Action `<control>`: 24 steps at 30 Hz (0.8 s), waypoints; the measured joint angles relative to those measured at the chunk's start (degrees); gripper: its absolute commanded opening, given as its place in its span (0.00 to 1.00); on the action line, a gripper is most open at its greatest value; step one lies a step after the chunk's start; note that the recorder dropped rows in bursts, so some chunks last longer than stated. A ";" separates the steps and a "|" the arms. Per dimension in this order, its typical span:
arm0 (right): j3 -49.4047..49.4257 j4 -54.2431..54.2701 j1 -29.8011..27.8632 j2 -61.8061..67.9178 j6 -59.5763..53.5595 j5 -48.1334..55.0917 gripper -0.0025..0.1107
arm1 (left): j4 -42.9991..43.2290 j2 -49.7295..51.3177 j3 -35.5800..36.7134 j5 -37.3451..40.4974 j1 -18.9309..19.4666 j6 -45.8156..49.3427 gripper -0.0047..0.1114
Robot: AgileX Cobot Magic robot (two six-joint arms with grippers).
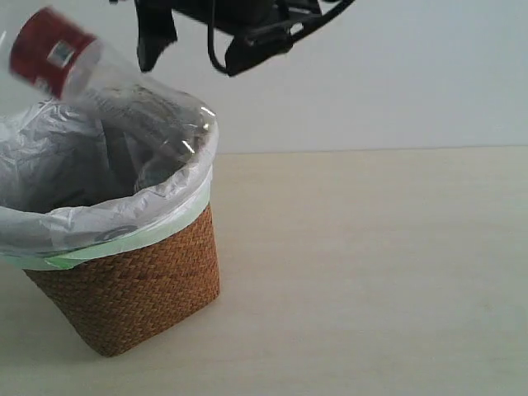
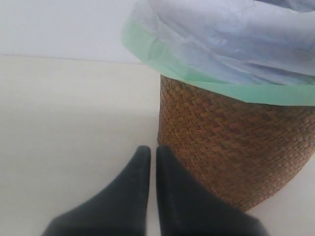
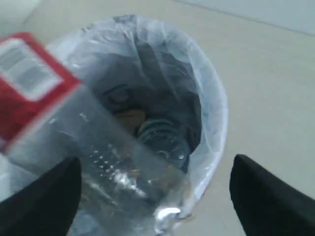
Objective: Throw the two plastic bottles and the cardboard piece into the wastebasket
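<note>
Fingers (image 3: 268, 201) of right gripper (image 3: 155, 162) spread wide, empty; bottle (image 1: 115, 91) drops tilted into mouth of basket, label end up.

Brown woven wastebasket (image 1: 140, 289), white bag (image 1: 82, 216) with green hem, clear red-labelled bottle (image 1: 107, 91), beige table (image 1: 371, 272).

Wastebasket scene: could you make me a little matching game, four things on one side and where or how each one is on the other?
Things:
1. red-label bottle
2. left gripper
3. right gripper
4. plastic bag

States:
A. shut, low beside the wicker wall of the wastebasket
B. folded over the rim, green edge showing
C. open, above the wastebasket's mouth
D. tilted over the mouth, label end up

Pairs: 1-D, 2-A, 3-C, 4-B
</note>
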 measured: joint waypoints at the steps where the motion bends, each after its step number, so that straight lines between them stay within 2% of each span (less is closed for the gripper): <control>1: 0.00 -0.33 0.00 0.81 0.16 0.14 0.67 | 0.00 0.00 0.00 0.00 0.00 0.00 0.07; 10: -0.22 -9.18 0.00 1.92 0.52 2.89 0.67 | 0.00 0.00 0.00 0.00 0.00 0.00 0.07; 15: -0.22 -25.20 0.00 1.92 1.64 10.43 0.67 | 0.00 0.00 0.00 0.00 0.00 0.00 0.07; 17: 0.46 -27.29 0.00 1.70 1.64 10.67 0.65 | 0.00 0.00 0.00 0.00 0.00 0.00 0.07; 18: 1.11 -27.52 0.00 1.66 1.64 10.67 0.56 | 0.00 0.00 0.00 0.00 0.00 0.00 0.07; 19: 2.74 -27.94 0.00 1.66 1.64 10.75 0.37 | 0.00 0.00 0.00 0.00 0.00 0.00 0.07; 20: 5.00 -29.41 0.00 1.66 1.75 10.75 0.26 | 0.00 0.00 0.00 0.00 0.00 0.00 0.07; 21: 6.48 -30.30 0.00 1.66 1.90 10.75 0.02 | 0.00 0.00 0.00 0.00 0.00 0.00 0.07; 24: 13.99 -32.95 0.00 1.66 2.31 10.89 0.03 | 0.00 0.00 0.00 0.00 0.00 0.00 0.07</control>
